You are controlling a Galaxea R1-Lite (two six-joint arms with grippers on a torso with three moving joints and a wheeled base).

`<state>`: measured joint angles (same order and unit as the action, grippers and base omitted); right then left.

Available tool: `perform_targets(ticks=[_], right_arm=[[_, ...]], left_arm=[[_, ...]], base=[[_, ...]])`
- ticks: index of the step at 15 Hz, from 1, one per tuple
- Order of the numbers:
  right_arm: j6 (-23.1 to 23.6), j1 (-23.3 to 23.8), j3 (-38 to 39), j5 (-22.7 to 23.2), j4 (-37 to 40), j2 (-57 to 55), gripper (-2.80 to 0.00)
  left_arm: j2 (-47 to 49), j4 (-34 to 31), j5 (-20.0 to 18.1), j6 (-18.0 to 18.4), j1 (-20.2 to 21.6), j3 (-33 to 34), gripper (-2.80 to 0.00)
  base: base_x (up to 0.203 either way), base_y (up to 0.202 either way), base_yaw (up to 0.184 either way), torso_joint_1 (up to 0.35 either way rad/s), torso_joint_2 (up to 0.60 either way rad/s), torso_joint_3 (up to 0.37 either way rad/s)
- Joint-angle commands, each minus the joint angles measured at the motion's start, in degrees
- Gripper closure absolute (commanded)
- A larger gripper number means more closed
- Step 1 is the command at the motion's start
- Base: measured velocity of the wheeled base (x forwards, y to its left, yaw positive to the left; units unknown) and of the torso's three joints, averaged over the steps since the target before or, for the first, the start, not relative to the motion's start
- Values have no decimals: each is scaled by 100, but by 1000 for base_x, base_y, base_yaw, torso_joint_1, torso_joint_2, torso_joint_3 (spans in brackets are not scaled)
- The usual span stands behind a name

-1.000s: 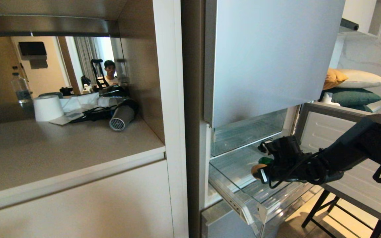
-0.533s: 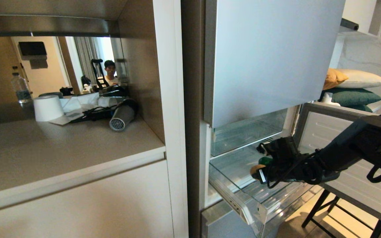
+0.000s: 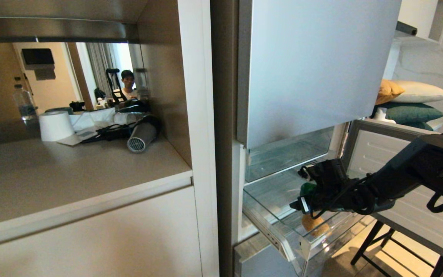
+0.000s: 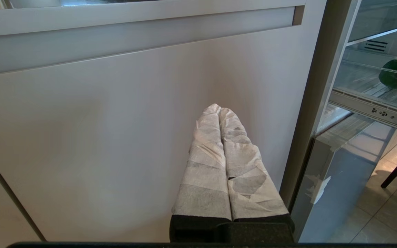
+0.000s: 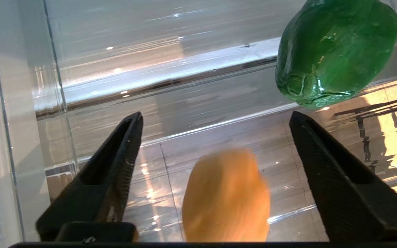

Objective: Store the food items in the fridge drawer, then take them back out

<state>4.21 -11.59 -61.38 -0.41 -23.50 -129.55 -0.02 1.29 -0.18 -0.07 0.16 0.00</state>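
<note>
Releasing the potato [image 5: 226, 196] into the fridge drawer [image 3: 279, 234], the right gripper [image 5: 215, 172] stands wide open and holds nothing; the potato lies between its fingers, the bell pepper [image 5: 333, 51] at 1 o'clock. To do it well, I would lift straight up, clear of both. The left gripper [image 4: 223, 162] rests closed and empty.

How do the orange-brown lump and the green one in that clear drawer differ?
The potato is tan-orange, smooth and oval; the bell pepper is dark green, glossy and lobed. The potato shows blurred between the open right gripper's fingers, touching neither; the pepper is sharp, off to one side. Both are of similar size, inside the fridge drawer.
</note>
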Motion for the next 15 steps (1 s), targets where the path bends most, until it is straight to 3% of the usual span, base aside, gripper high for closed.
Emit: perform_targets(ticks=[1, 9, 13, 14, 15], right_arm=[[1, -5, 15, -3, -14, 79, -280], [-138, 8, 536, -334, 52, 1643, -280], [-258, 0, 1153, -601, 744, 2508, -280], [-402, 2, 1430, -605, 796, 2780, 0], [-535, 8, 1689, -601, 820, 3080, 0]], left_arm=[[2, 3, 1, -1, 2, 62, 0], [2, 3, 1, -1, 2, 62, 0], [2, 3, 1, -1, 2, 62, 0], [2, 3, 1, -1, 2, 62, 0], [2, 3, 1, -1, 2, 62, 0]], base=[[0, 0, 0, 0, 0, 0], [0, 0, 0, 0, 0, 0], [0, 0, 0, 0, 0, 0], [0, 0, 0, 0, 0, 0], [0, 0, 0, 0, 0, 0]])
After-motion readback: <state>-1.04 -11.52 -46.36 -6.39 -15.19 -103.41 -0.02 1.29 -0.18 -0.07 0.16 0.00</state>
